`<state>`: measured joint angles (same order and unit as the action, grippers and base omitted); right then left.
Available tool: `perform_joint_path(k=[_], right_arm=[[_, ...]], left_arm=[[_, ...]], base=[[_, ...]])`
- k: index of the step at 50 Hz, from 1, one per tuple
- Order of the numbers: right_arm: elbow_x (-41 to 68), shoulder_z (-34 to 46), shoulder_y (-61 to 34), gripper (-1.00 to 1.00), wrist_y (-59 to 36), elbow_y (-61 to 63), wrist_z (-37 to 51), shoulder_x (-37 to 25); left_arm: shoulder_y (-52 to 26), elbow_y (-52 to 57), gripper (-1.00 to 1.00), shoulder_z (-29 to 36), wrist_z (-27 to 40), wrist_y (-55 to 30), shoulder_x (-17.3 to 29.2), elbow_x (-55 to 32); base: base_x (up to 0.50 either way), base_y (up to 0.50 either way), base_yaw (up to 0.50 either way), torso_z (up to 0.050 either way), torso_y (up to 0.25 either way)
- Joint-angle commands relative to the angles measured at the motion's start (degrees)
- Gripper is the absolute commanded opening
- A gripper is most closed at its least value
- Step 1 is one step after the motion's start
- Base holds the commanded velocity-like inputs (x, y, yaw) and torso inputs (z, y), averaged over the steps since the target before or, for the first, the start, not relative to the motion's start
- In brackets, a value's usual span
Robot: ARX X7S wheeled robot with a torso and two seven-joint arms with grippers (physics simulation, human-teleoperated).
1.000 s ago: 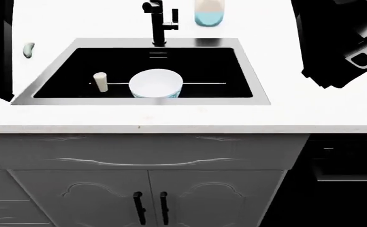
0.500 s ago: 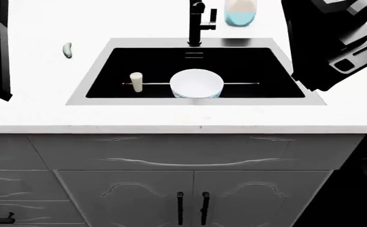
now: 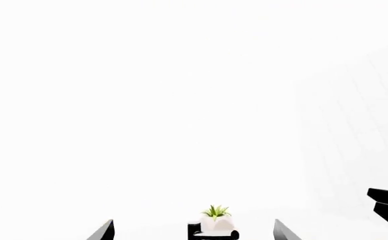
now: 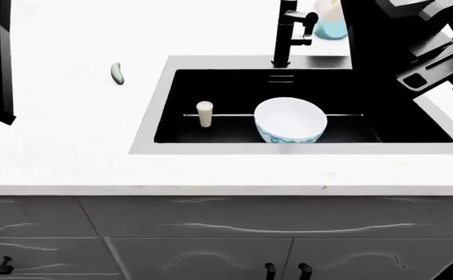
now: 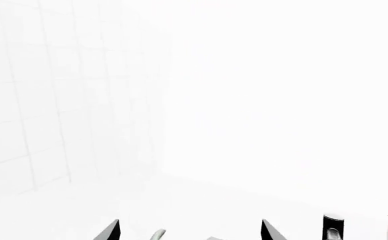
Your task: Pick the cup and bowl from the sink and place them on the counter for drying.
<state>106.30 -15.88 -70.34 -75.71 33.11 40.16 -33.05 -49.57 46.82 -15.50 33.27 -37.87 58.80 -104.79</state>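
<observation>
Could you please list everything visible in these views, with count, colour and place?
cup: one, cream-white, standing in the sink left of the bowl.
bowl: one, white inside, teal pattern outside, middle of the sink.
sink: one, black basin with metallic rim, set into the counter.
faucet: one, black, behind the sink.
counter: one, white, around the sink.
small pale green object: one, on the counter left of the sink.
bottle: one, pale with blue base, behind the faucet, partly hidden.
potted plant: one, green in a white pot, in the left wrist view.
cabinets: grey, below the counter.
left gripper: black, fingertips apart.
right gripper: black, fingertips apart.
</observation>
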Motion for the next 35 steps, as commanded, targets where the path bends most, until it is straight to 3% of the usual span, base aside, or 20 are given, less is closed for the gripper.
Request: perform_joint_path(k=[1,18,35], right_arm=[[-0.38,0.23,0.31,1.00,0.65,0.33,-0.49,-0.10],[-1.28,0.43,0.78,1.00,1.44,0.33,-1.21,-0.51],[-1.30,1.01,0.93,1.00,2.56,0.36,-1.27,-0.70]], left_arm=[[-0.17,0.07,1.00,-0.05,0.13,0.08,-0.05,-0.05],[-0.67,-0.14,1.00,0.32,-0.01,-0.01,-0.20,0.29],[-0.85,-0.03,1.00,0.59,0.13,0.00,-0.47,0.37]], base=[[0.36,0.41,0.00,0.000,0.000],[0.36,0.40,0.00,0.000,0.000],[0.39,0.13,0.00,0.000,0.001]])
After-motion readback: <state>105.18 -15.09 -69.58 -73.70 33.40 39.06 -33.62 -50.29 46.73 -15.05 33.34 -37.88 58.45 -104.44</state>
